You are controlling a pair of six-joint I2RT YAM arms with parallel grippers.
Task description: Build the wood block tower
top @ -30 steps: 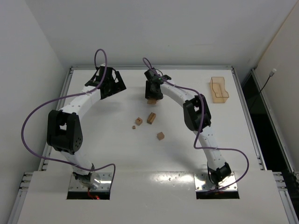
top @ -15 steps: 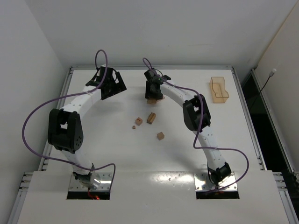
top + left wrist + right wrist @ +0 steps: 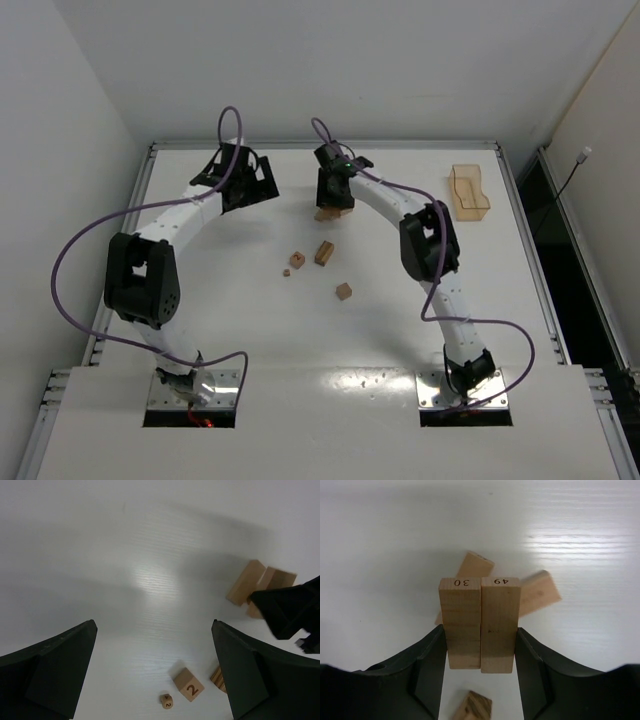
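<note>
Over the far middle of the desk (image 3: 240, 320), grips in the right pincer (image 3: 334, 192) a pair of wood blocks (image 3: 480, 625): two bars pressed flat side to side between the black fingers (image 3: 427, 667), clamped at their near ends, stamped 30 and 49 on the far ends. Hangs that pair right over two lower bars (image 3: 540, 592) lying on the desk at an angle to each other, largely hidden beneath; cannot tell whether touching them or just clear. Holds the left pincer (image 3: 243, 180) spread wide and empty, just left of the right one, above bare white desk. From the left wrist view, shows both fingers far apart at the lower corners, the lower bars up to the right, and the black tip of the right pincer beside them. Has loose pieces lying nearer the arm bases: a short bar (image 3: 324, 252), a cube (image 3: 297, 260) marked 2 with a tiny round piece (image 3: 286, 271) just beside it, and a second cube (image 3: 344, 291) a little apart toward the right arm. Has a translucent amber tray (image 3: 467, 192) at the far right of the desk, well apart from all the blocks.
</note>
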